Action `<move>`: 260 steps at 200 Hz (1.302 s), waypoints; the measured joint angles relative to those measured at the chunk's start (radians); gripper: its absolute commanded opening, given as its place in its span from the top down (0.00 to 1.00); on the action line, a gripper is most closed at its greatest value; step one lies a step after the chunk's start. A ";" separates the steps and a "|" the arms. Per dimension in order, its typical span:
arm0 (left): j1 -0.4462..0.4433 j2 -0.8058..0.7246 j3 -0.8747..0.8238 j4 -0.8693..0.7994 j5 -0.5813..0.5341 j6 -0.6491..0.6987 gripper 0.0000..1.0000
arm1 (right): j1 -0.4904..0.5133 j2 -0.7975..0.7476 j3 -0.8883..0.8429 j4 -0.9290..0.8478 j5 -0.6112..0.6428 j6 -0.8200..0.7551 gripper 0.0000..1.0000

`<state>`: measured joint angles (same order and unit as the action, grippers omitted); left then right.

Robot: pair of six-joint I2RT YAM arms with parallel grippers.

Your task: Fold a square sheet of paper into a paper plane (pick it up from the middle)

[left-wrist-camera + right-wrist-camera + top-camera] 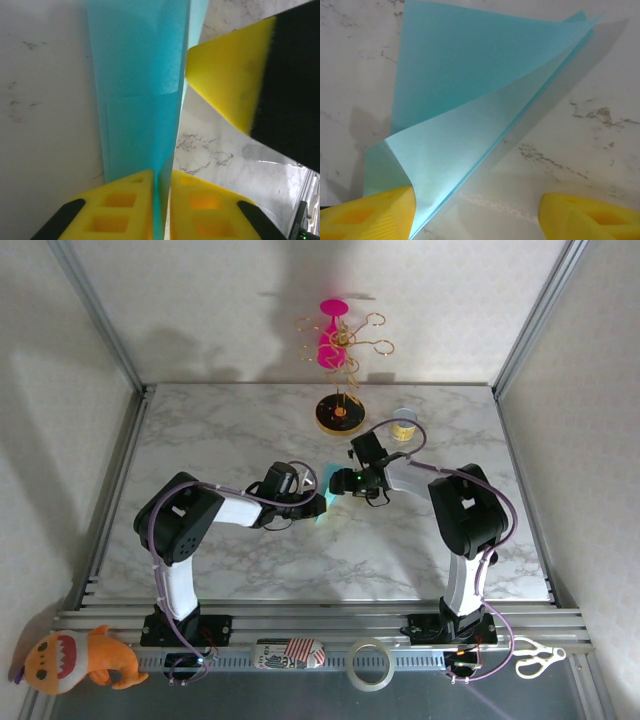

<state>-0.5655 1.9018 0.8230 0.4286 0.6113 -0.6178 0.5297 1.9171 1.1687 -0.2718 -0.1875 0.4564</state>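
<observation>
Between white walls (200,300), marble tabletop (220,420)

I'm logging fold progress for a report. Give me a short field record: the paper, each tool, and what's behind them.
paper: teal, partly folded, one flap lifted off the marble table
left tool: slightly open around the paper
right tool: open, one finger touching the lifted flap
behind: wire stand with round black-and-yellow base
</observation>
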 measured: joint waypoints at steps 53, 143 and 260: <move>0.000 0.000 -0.001 0.004 0.004 0.000 0.86 | 0.032 0.029 0.053 -0.067 0.073 0.002 0.25; 0.018 0.014 -0.002 0.010 0.022 -0.037 0.98 | -0.001 0.004 0.013 -0.021 -0.023 -0.032 0.24; 0.034 0.031 -0.002 0.034 0.071 -0.076 1.00 | -0.052 0.016 0.000 -0.008 -0.125 -0.097 0.32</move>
<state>-0.5320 1.9327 0.8207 0.4629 0.6827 -0.6937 0.4774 1.9327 1.1683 -0.2794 -0.3122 0.3592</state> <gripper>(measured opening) 0.046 0.659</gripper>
